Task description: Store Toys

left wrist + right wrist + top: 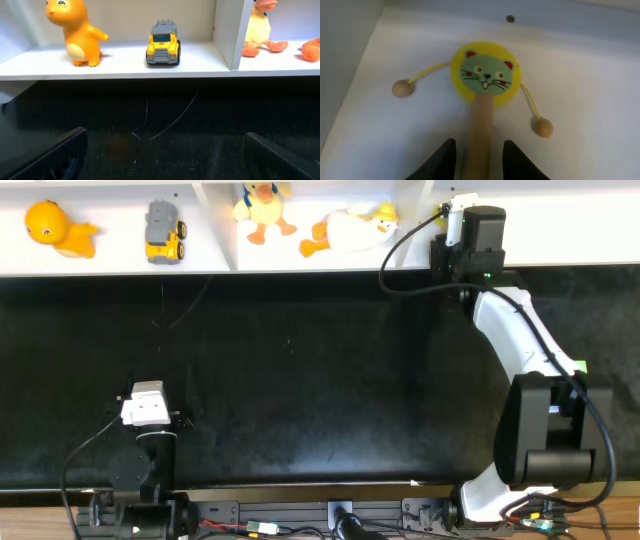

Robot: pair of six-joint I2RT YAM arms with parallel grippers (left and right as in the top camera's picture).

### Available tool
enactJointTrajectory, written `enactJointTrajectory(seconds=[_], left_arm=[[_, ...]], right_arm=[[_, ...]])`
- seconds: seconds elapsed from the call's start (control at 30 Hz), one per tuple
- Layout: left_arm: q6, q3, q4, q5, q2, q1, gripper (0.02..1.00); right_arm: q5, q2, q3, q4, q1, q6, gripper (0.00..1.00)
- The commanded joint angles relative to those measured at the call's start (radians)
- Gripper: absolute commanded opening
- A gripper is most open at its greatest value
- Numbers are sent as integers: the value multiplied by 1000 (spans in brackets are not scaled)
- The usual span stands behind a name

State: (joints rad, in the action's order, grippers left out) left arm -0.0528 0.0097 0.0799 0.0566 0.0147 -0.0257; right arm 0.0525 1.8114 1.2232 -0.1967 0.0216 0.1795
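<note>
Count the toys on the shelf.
5: orange figure and truck in the left compartment, two plush ducks in the middle, cat rattle at the right gripper; more may be hidden.

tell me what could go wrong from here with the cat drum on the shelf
The right tool straddles the wooden handle of the cat rattle drum; a crooked pull-back could drag the toy along the white shelf. Its stringed beads lie loose beside it and might snag on the tool.

A robot lab bench: a left arm (145,465) and right arm (520,350) on a rail (300,508) by a black worktop (300,380), loose cables (400,245), and a white shelf (120,265) staged with toys (164,232).
</note>
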Motion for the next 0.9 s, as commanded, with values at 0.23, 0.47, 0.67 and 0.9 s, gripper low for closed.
enactJointTrajectory(seconds=[0.23, 0.47, 0.67, 0.9], left_arm=[[-11, -2, 2, -2, -12, 5, 998], [-11, -2, 2, -2, -12, 5, 998], [-11, -2, 2, -2, -12, 5, 998], [-11, -2, 2, -2, -12, 5, 998]], right_arm=[[-27, 16, 32, -12, 27, -23, 599], [72, -35, 30, -95, 57, -22, 641], [71, -91, 21, -162, 58, -23, 687], [74, -195, -84, -157, 72, -22, 763]])
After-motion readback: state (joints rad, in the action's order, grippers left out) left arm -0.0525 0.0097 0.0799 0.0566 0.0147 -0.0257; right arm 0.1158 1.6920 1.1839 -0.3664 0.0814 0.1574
